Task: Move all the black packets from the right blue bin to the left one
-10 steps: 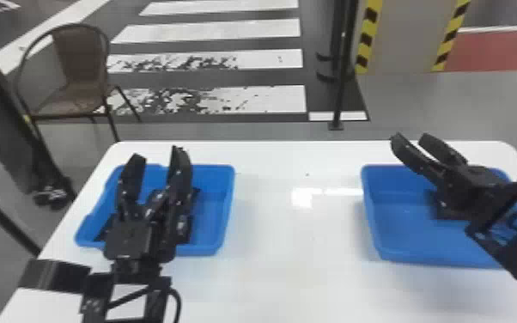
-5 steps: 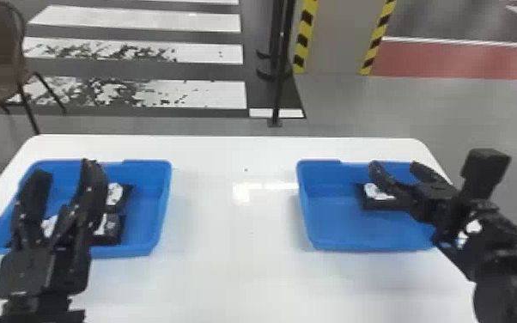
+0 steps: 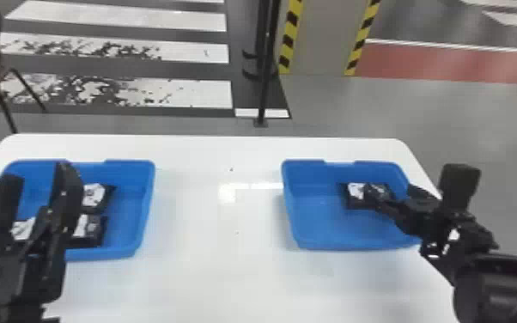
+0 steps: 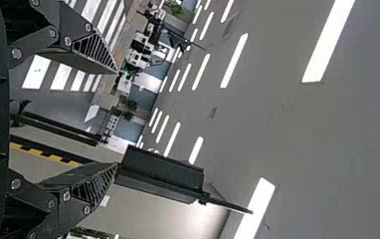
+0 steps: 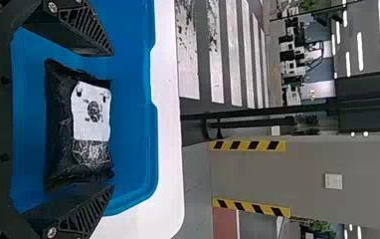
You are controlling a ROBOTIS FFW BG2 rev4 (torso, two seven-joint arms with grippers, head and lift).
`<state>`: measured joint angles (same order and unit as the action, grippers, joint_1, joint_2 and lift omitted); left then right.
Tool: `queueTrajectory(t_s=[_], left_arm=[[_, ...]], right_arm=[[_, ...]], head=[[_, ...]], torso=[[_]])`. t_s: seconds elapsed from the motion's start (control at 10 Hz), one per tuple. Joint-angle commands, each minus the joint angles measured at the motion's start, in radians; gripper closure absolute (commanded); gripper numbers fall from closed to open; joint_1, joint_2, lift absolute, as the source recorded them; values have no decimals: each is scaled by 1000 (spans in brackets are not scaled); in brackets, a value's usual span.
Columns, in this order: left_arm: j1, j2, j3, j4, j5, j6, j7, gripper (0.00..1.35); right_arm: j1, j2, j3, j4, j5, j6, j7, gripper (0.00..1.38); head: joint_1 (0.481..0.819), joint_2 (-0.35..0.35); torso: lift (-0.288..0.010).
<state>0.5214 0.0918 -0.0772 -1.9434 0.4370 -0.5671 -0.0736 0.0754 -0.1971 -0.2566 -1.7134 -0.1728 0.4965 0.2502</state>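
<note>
Lowers open right fingers [image 5: 78, 36] astride the black packet [image 5: 89, 119] in the bin [image 3: 322, 225] at centre right, likely the last to move; holds left fingers [image 3: 68, 193] apart, lower left.

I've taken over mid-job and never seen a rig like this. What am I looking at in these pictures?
It's a two-armed robot; each black arm ends in a two-fingered tool. The head view looks forward and down over a white table. The other two come from cameras on the wrists and are turned on their side: the left one looks out at the room and ceiling, the right one into a bin.

On the table stand two blue bins. The left bin has at least three black packets in it; the right bin has one packet, with a white label.

Nothing looks held: the left tool is open and empty, and the right tool has its open fingers on either side of that packet.
</note>
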Motion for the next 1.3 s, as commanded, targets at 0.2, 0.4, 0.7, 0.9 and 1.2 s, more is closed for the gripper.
queueTrajectory(t_s=[0.2,0.4,0.7,0.9,1.2], left_arm=[[-1,-1,-1,1,-10,-2,0,404],[-4,-1,1,1,-12,3,0,404],[-4,-1,3,1,-12,5,0,404],[-4,-1,3,1,-12,10,0,404],[-1,-1,5,1,-10,7,0,404]], right_arm=[[-73,-4,-1,129,5,4,1,67],[-83,-4,5,146,-1,4,4,62],[-115,-4,35,186,-13,4,4,62],[-139,1,55,218,-15,4,1,64],[-139,7,55,215,7,7,-29,65]], head=[[695,-159],[695,-162],[695,-151],[695,-138],[695,-130]], torso=[[-140],[-140],[-140],[-140],[-140]])
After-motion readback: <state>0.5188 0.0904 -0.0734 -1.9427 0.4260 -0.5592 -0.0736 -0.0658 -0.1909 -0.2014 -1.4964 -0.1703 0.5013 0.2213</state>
